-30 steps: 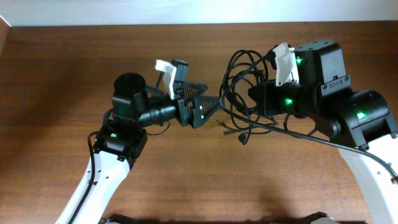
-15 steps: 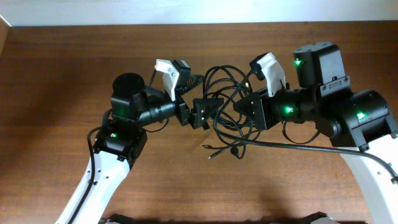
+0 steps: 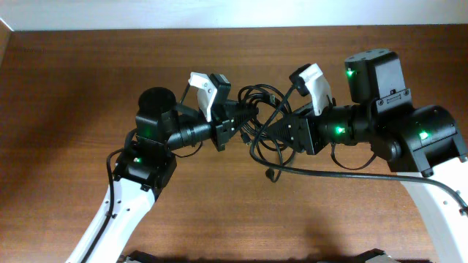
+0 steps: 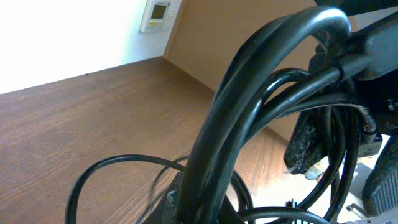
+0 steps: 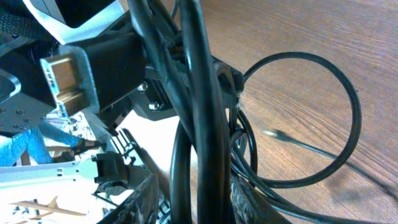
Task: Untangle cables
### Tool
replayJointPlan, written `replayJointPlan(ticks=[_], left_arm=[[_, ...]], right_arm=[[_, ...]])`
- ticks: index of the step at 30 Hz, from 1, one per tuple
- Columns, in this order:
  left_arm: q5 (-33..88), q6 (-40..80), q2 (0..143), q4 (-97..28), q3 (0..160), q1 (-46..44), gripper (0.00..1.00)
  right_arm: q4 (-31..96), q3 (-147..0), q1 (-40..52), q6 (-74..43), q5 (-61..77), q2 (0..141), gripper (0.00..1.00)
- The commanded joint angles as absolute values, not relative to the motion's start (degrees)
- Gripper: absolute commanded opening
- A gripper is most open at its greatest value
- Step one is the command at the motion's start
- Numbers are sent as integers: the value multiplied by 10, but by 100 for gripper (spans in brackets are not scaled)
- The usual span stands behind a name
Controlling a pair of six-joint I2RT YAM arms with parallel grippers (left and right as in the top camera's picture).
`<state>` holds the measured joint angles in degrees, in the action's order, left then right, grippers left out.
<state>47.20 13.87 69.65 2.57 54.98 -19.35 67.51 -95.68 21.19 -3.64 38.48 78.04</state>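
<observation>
While the tangled cables (image 3: 257,98) are bunched between the two tools, with loops hanging below them toward the counter (image 3: 73,88), the left tool (image 3: 243,124) is clamped narrow on several strands right at its tips. The right tool (image 3: 272,133) is buried in the same knot; whether anything is gripped there cannot be told. A separate strand is best taken by it, and the tools drawn apart slowly, so that the plug (image 3: 270,174) dangling beneath is not snagged.

I see cables (image 4: 217,137) with smooth, glossy black sheaths, one plug (image 5: 61,78) of bright bare metal, and a tabletop (image 3: 73,88) of brown grained wood, matt with faint sheen.
</observation>
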Motion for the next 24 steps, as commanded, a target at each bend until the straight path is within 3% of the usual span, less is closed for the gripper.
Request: replayJointPlan(ticks=[1, 4, 6, 16, 24], left_arm=[[442, 132, 694, 14, 552, -191, 0], [347, 183, 694, -29, 552, -191, 0], [277, 276, 694, -53, 552, -191, 0], [227, 644, 694, 11, 552, -191, 0], [311, 740, 694, 77, 552, -191, 0]], right_arm=[[675, -964, 213, -34, 380, 774, 48], [680, -964, 213, -41, 350, 774, 84], [691, -964, 213, -89, 288, 774, 93], [699, -964, 213, -222, 187, 775, 96], [696, -964, 213, -265, 101, 784, 96]])
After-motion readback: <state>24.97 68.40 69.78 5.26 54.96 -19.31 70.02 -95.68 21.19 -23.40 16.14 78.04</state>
